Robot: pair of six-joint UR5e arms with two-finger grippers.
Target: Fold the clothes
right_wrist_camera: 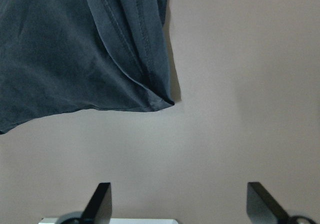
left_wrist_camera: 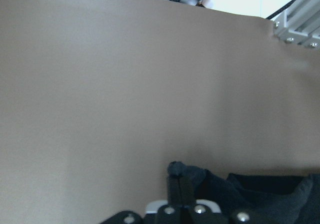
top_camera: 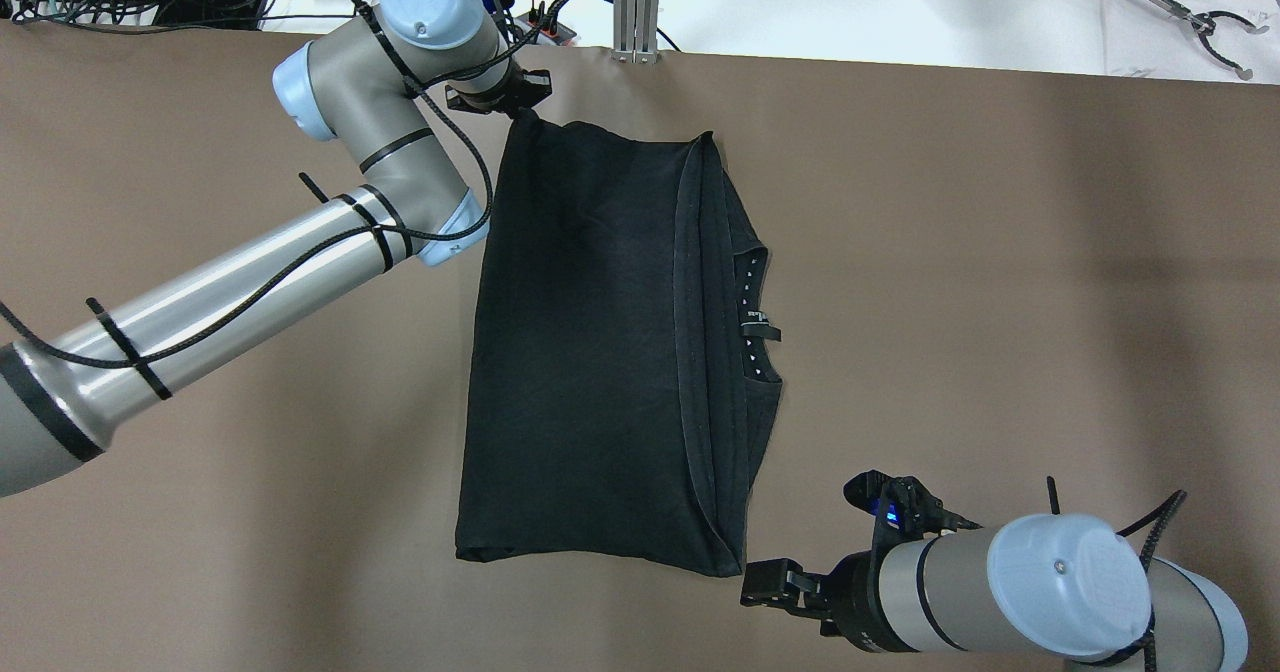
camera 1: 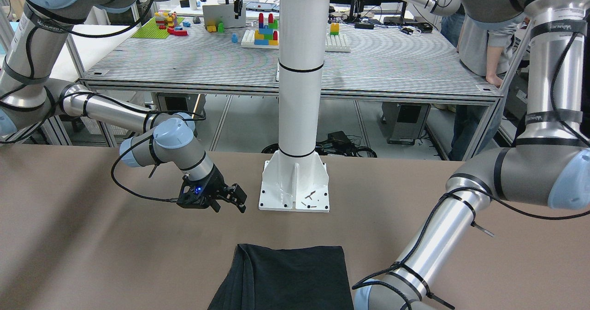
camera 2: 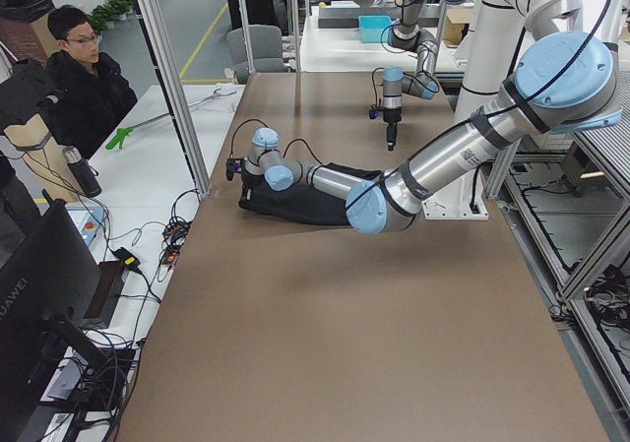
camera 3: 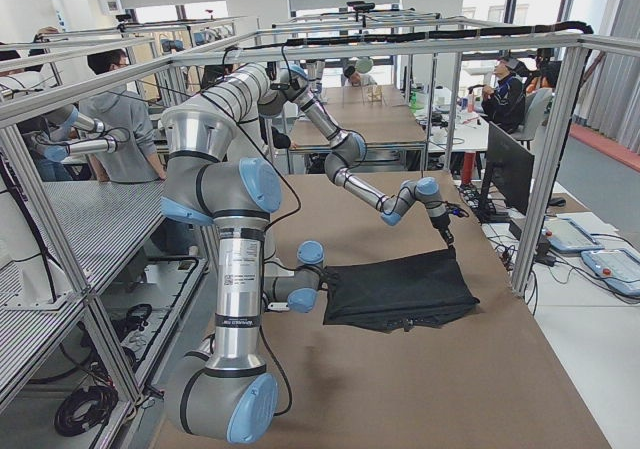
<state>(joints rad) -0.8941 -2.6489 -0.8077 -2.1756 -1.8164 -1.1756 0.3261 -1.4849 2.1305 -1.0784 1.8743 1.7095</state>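
Observation:
The clothes [top_camera: 600,352] are one black garment, folded lengthwise and lying flat on the brown table except for its lifted far left corner, with hemmed layers and a neck label on its right side. My left gripper [top_camera: 508,102] is at the garment's far left corner and is shut on it. The left wrist view shows the closed fingertips [left_wrist_camera: 175,173] pinching a bunched bit of black fabric [left_wrist_camera: 260,191]. My right gripper [top_camera: 765,584] stands open just beside the near right corner, touching nothing. In the right wrist view its fingers [right_wrist_camera: 102,201] are spread wide over bare table, short of the corner [right_wrist_camera: 162,100].
A white pillar [camera 1: 297,93] on a bolted base plate [camera 1: 295,187] stands at the robot's side of the table. A frame post [top_camera: 638,2] rises at the far edge. People stand and sit beyond the table ends. A bench with toy bricks [camera 1: 265,31] lies behind.

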